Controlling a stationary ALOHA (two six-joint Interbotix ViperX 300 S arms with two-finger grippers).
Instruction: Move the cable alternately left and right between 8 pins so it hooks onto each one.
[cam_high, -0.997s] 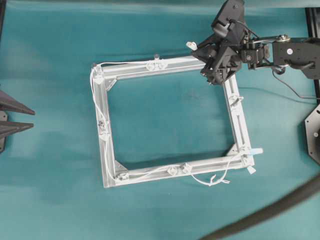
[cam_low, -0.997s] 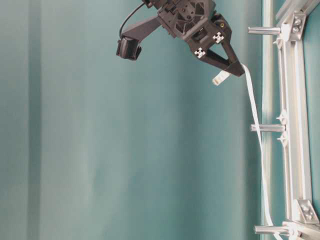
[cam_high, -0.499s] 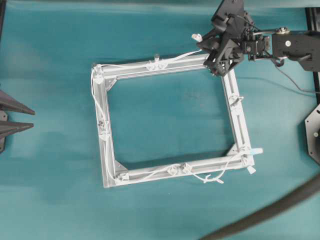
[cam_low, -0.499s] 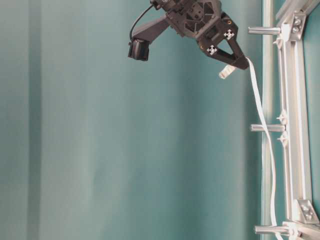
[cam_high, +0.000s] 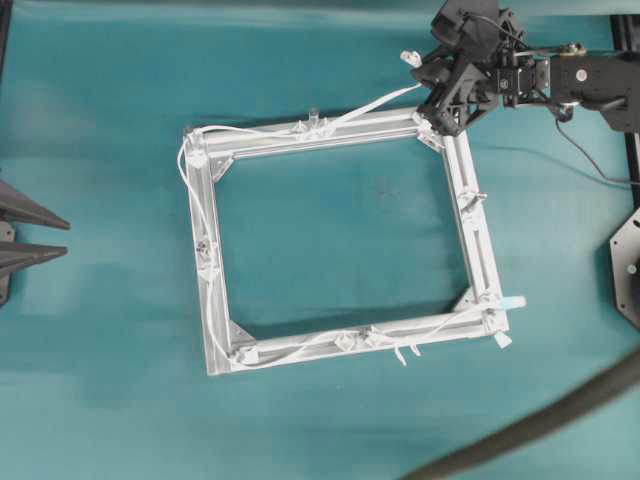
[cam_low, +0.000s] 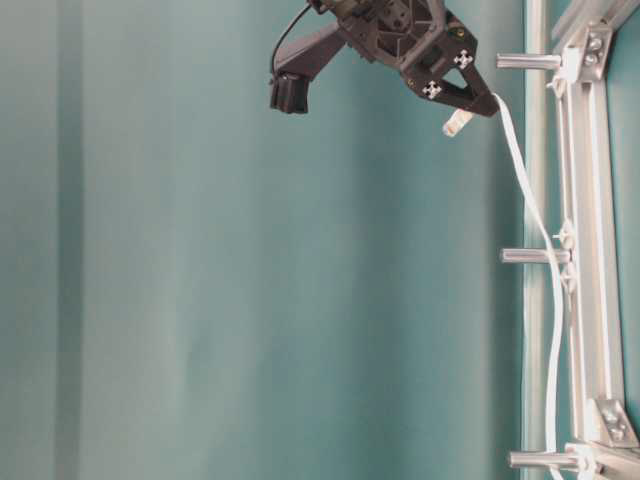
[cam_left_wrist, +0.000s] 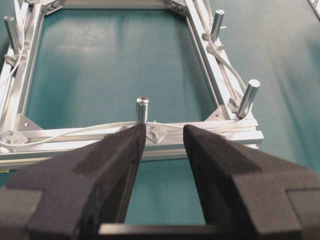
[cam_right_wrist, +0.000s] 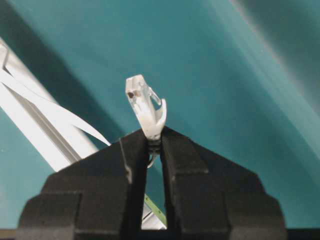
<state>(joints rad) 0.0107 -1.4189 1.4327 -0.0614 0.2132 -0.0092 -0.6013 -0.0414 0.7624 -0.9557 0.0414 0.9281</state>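
The square aluminium frame (cam_high: 478, 250) lies flat on the teal cloth with small upright pins (cam_high: 313, 113) on its rails. The white cable (cam_high: 360, 105) runs along the bottom, left and top rails, then lifts off toward the top right corner. There my right gripper (cam_high: 428, 85) is shut on the cable just behind its plug (cam_high: 410, 60). In the right wrist view the plug (cam_right_wrist: 142, 100) sticks up out of the shut gripper (cam_right_wrist: 154, 137). My left gripper (cam_left_wrist: 164, 131) stands open and empty in front of a pin (cam_left_wrist: 142, 107) on the frame's left rail.
A thick dark hose (cam_high: 540, 425) curves across the lower right corner. A black mount (cam_high: 628, 265) sits at the right edge. From table level, pins (cam_low: 530, 256) jut from the frame, with the cable (cam_low: 519, 160) rising to the right gripper (cam_low: 485, 103).
My right gripper has moved up and to the right with the plug end. The cable over the top rail now bows more and the loose loop below the bottom rail has shrunk. The left gripper is still.
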